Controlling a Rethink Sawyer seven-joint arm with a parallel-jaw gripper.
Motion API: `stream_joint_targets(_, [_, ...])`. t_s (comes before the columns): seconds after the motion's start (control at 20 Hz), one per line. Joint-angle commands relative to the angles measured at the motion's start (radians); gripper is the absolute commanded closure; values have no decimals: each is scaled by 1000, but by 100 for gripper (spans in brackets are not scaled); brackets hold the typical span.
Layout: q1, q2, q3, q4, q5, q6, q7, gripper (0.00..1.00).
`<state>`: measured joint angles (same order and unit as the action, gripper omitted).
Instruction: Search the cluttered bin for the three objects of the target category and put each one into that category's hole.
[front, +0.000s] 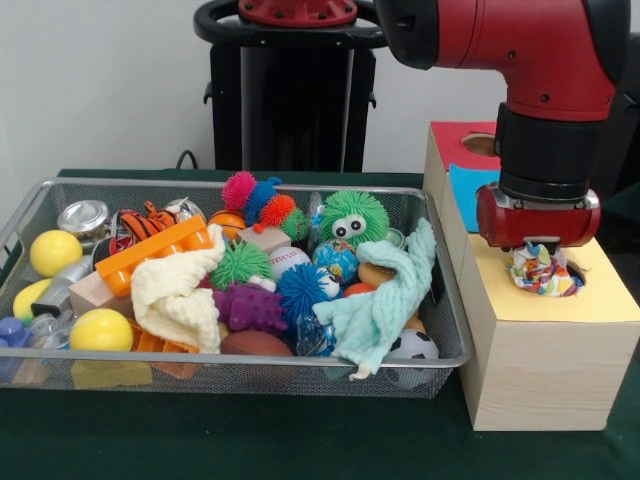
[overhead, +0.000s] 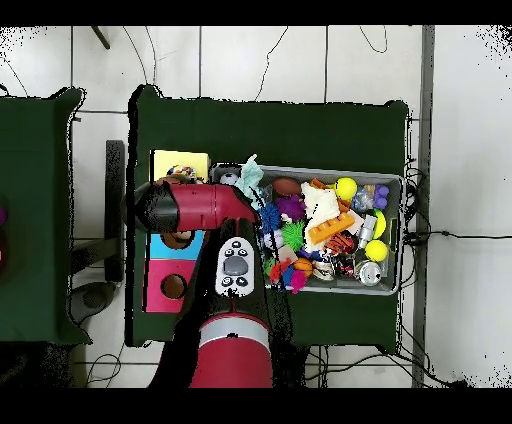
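My gripper (front: 541, 248) hangs over the pale wooden box with the yellow paper face (front: 560, 300), right of the bin. It is shut on a white cloth printed with many-coloured hearts and spots (front: 543, 272). The bunched cloth sits at the mouth of the round dark hole (front: 579, 271). The silver wire mesh bin (front: 240, 363) is full of toys. No other printed cloth shows among them. In the overhead view the red arm (overhead: 195, 205) covers the hole and part of the cloth. Only a part of the yellow face (overhead: 180, 162) shows there, beside the bin (overhead: 400, 232).
Behind the yellow-faced box stand the blue-faced box (front: 470, 185) and the red-faced box (front: 462, 138). In the bin lie a mint-green cloth (front: 385, 300), a cream-yellow cloth (front: 180, 292), yellow balls (front: 100, 330), spiky balls (front: 250, 305) and an orange block (front: 150, 255).
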<state>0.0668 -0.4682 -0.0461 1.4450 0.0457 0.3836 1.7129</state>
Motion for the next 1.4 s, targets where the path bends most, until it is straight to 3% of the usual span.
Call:
stream_joint_targets(0.05, [-96, 112, -17, 101, -88, 274, -16, 100])
stream_joint_targets(1.4, [-103, 116, -8, 89, -99, 279, -6, 100])
